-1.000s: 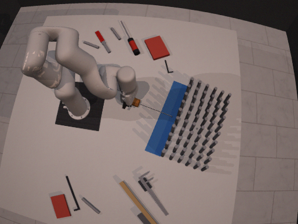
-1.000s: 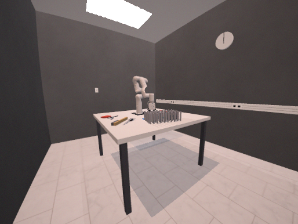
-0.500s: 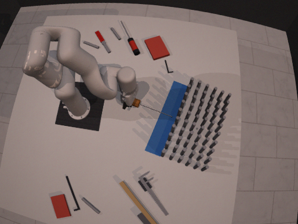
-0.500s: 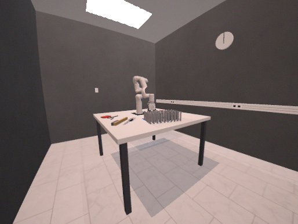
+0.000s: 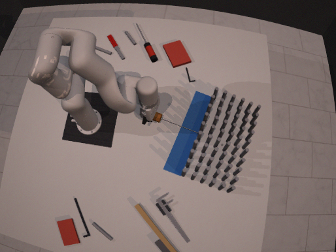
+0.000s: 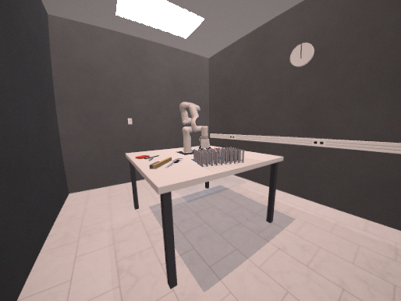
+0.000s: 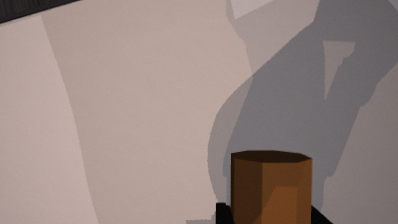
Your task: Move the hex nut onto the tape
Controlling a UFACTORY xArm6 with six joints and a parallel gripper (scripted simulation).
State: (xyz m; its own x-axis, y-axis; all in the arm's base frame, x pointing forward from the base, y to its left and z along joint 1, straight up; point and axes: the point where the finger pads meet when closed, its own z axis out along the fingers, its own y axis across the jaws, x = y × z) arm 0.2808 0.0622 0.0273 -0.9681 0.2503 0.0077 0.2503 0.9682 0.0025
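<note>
Orange-brown handle: my gripper [image 5: 148, 117] is clamped on the hook pick [image 5: 157, 117] by its handle; the wrist view shows the faceted handle end [image 7: 270, 187] between my fingers.
Shaft: the thin metal rod [image 5: 180, 125] runs out from the handle across the blue strip of tape [image 5: 188, 132], with its tip at the first row of spacers [image 5: 200, 133].
Nut: a small dot [image 5: 221, 143] deep among the dark spacers [image 5: 229, 130] is probably the hex nut; it is too small to be sure, and it lies well apart from the strip.
Step in hand: I judge that I am threading the hook into a lane between the rows, toward the nut.
Doing it well: I keep the shaft low and parallel to the lane, so it slides between the posts instead of striking them.
Hooking: I should pass the tip beyond the nut, then draw straight back toward the tape.
Risk: any sideways swing could topple spacers; that is tolerable, but a blocked lane is worse.
</note>
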